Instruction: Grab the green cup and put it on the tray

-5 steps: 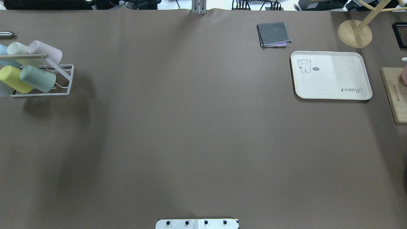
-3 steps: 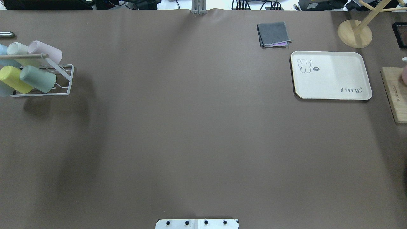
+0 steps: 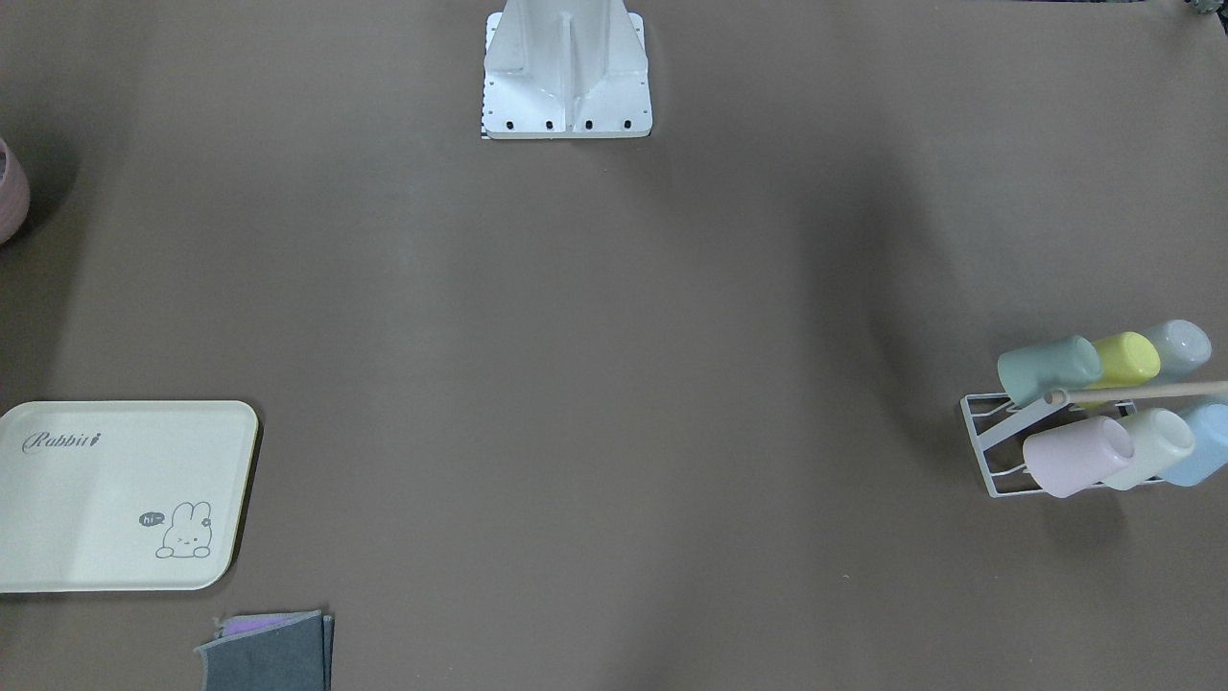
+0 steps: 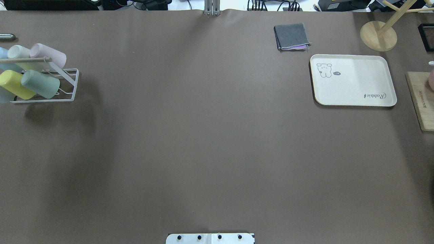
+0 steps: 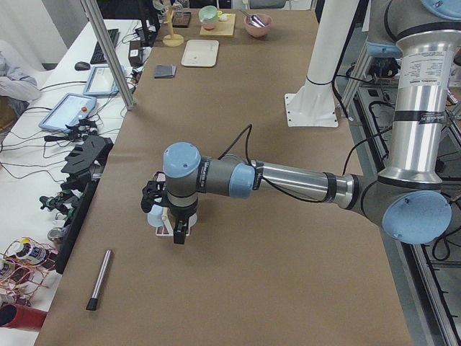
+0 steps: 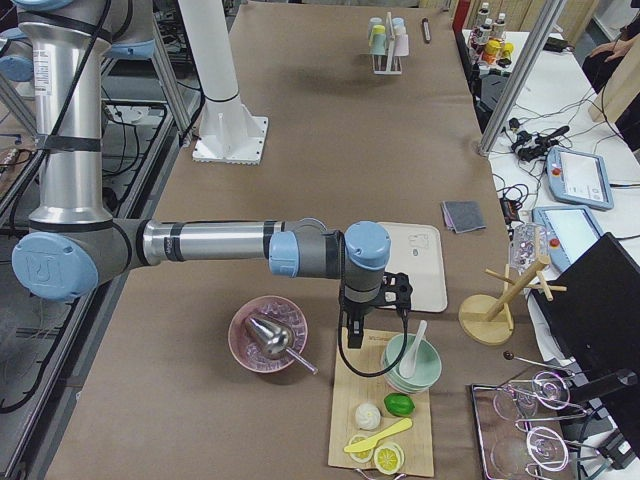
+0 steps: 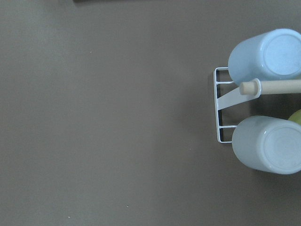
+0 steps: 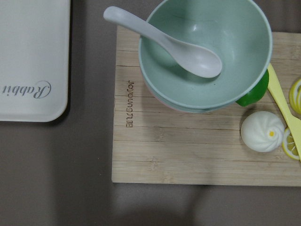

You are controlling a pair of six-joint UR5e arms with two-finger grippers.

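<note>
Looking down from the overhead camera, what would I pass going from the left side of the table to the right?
White wire rack holding the green cup among other cups → folded grey cloth → tray → wooden board at the right edge.

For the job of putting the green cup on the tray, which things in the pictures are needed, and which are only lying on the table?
Needed:
- green cup, resting on the wire rack
- tray

Only lying about:
- yellow cup
- pink cup
- grey cloth
- wooden board
- green bowl with white spoon
</note>
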